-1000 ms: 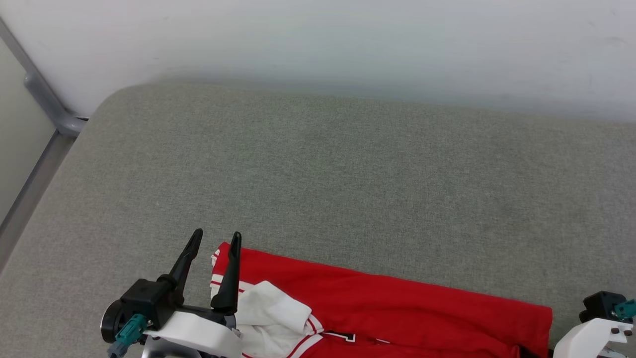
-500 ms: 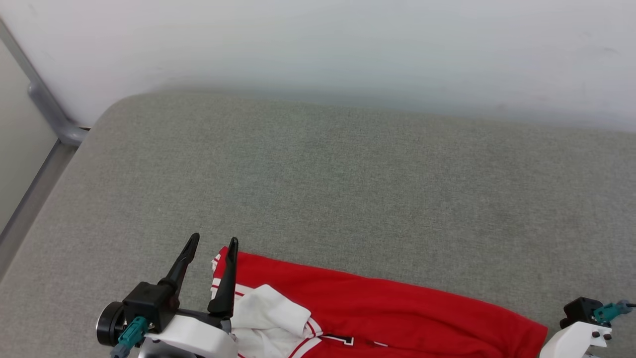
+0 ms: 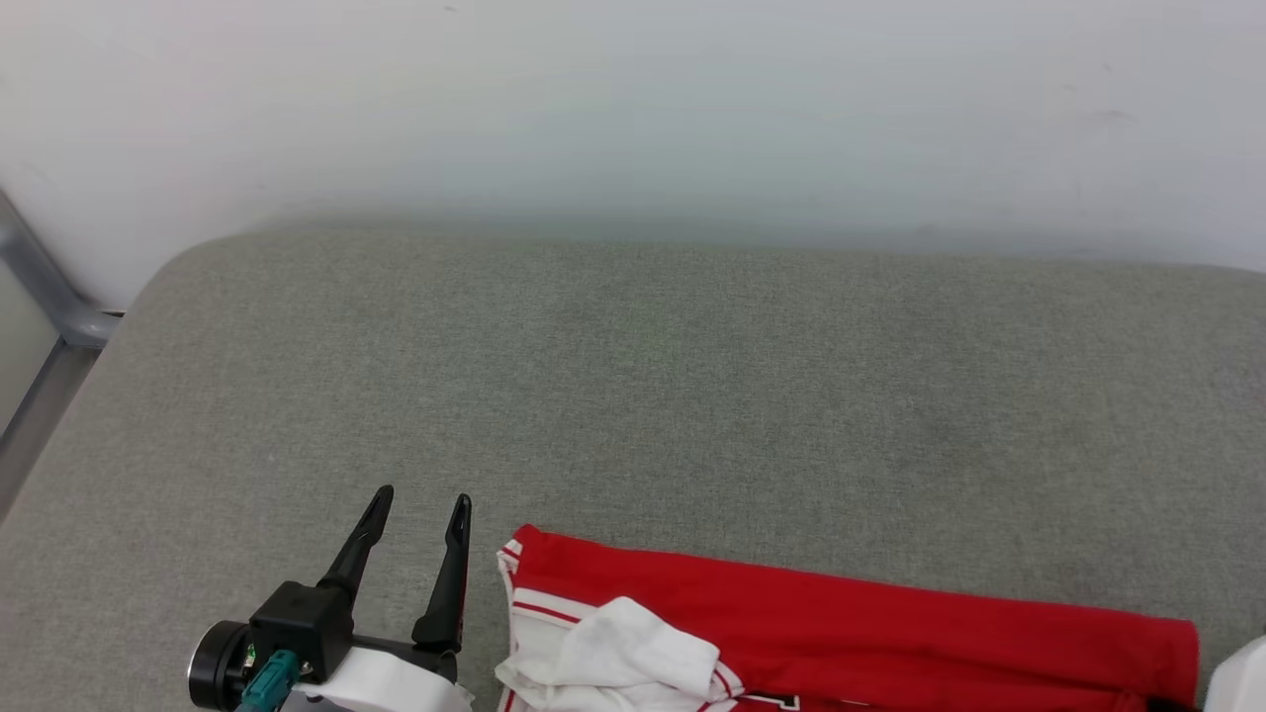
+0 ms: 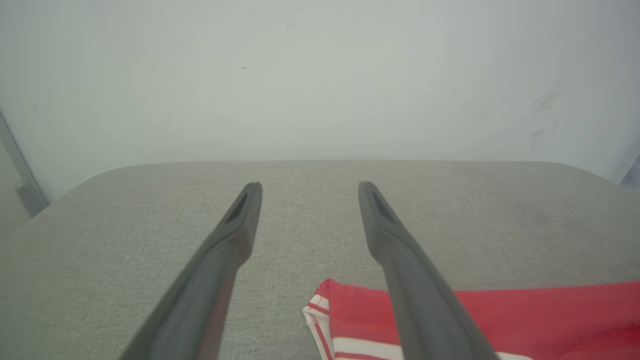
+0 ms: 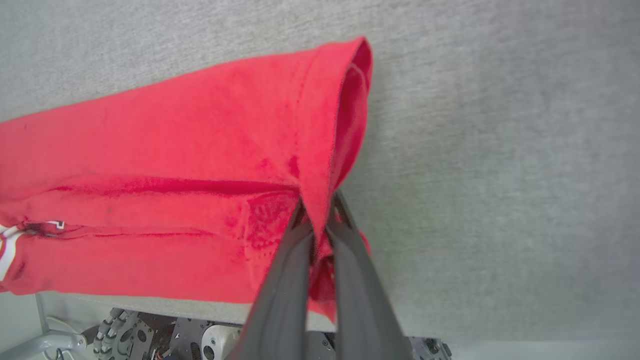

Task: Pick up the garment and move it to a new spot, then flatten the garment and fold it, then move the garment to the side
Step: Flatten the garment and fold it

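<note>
The garment (image 3: 841,633), a red jersey with a white sleeve (image 3: 633,658) and striped trim, lies along the near edge of the grey cushion (image 3: 692,396). My left gripper (image 3: 420,497) stands open just left of its striped corner, apart from it. In the left wrist view the left gripper (image 4: 308,187) holds nothing, and the garment (image 4: 525,315) lies low on the right. My right gripper (image 5: 317,210) is shut on the garment's (image 5: 175,150) red right end, the cloth bunched between its fingers. A pale part of the right arm (image 3: 1241,682) shows in the head view.
A white wall (image 3: 633,119) rises behind the cushion. A grey metal rail (image 3: 49,321) runs past the cushion's left corner. The robot's base with wheels (image 5: 150,335) shows below the cushion's near edge. Bare cushion stretches beyond the garment.
The right gripper has shut on the garment's right end. The garment has slid right, out from under my left gripper's finger. The head camera has also shifted.
</note>
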{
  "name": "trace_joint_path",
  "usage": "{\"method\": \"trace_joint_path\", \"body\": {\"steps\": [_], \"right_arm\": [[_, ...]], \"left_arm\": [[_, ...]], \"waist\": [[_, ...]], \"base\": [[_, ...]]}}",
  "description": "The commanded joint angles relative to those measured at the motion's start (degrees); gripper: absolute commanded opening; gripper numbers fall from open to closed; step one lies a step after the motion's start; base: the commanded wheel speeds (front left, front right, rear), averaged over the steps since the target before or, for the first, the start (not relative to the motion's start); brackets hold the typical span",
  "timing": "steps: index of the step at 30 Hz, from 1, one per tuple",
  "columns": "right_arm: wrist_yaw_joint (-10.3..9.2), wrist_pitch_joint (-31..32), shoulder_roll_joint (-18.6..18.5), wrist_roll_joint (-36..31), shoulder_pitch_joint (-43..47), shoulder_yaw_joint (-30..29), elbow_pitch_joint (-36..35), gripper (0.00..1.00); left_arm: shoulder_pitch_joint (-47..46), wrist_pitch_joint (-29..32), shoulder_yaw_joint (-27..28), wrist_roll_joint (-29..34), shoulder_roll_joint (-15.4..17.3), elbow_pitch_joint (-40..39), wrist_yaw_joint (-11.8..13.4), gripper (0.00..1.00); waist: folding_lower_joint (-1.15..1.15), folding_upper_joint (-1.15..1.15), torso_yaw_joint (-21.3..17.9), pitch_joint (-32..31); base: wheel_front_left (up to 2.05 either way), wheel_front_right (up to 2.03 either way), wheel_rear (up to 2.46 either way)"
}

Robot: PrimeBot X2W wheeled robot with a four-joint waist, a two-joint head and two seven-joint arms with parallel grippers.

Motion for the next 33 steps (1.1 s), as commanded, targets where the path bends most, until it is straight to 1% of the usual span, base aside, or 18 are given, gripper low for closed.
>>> {"method": "trace_joint_path", "body": {"steps": [1,4,5,8,11,14,18,20,23,28,33], "right_arm": [[-0.08,0.3,-0.9,-0.6,-0.5,-1.4,-0.1,0.00],[-0.08,1.6,-1.2,-1.0,-0.7,-4.5,-0.4,0.00],[-0.08,2.6,-0.8,-0.6,-1.1,-5.5,-0.3,0.00],[-0.07,6.7,2.0,2.5,-2.4,-8.7,0.0,0.00],[-0.06,12.5,5.9,6.3,-4.1,-11.8,-0.3,0.00],[-0.06,18.1,8.7,10.2,-5.7,-14.6,-0.9,0.00],[-0.06,24.0,10.4,17.1,-7.5,-16.8,-1.1,0.00],[-0.06,26.0,10.6,24.0,-8.4,-15.7,1.7,0.00],[-0.06,26.1,10.5,32.5,-9.2,-12.1,5.0,0.00],[-0.06,22.5,10.5,43.8,-10.3,-2.9,7.2,0.00],[-0.06,17.1,10.5,51.8,-10.9,8.4,5.4,0.00]], "left_arm": [[0.6,-0.2,0.0,0.1,-0.1,-0.3,0.3,1.00],[0.7,-0.2,0.0,0.3,-0.3,-0.6,0.5,1.00],[0.7,-0.2,0.1,0.4,-0.4,-0.6,0.5,1.00],[0.7,-0.3,0.1,0.4,-0.5,-0.6,0.5,1.00],[0.6,-0.2,-0.1,0.4,-0.6,-0.4,0.2,1.00],[0.4,-0.2,-0.3,0.3,-0.6,-0.2,0.0,1.00],[0.3,-0.2,-0.4,0.1,-0.8,0.2,-0.2,1.00],[0.1,-0.2,-0.6,0.0,-0.8,0.3,-0.4,1.00],[-0.2,-0.2,-0.7,0.0,-0.8,0.5,-0.6,1.00],[-1.0,-0.2,-0.9,-0.1,-0.9,0.5,-0.9,1.00],[-1.8,-0.2,-1.1,-0.2,-1.2,0.4,-1.1,1.00]], "waist": [[0.00,0.00,-0.3,-0.1],[0.00,0.00,-0.8,0.0],[0.00,0.00,-1.0,0.0],[0.00,0.00,-1.4,0.0],[0.00,0.00,-1.6,-0.1],[0.00,0.00,-1.3,-0.3],[0.00,0.00,-0.6,-0.6],[0.00,0.00,-0.1,-0.7],[0.00,0.00,0.8,-0.7],[0.00,0.00,2.4,-0.2],[0.00,0.00,4.4,1.2]], "base": [[0.00,0.00,0.00],[0.00,0.00,0.00],[0.00,0.00,0.00],[0.00,0.00,0.00],[0.00,0.00,0.00],[0.00,0.00,0.00],[0.00,0.00,0.00],[0.00,0.00,0.00],[0.00,0.00,0.00],[0.00,0.00,0.00],[0.00,0.00,0.00]]}}
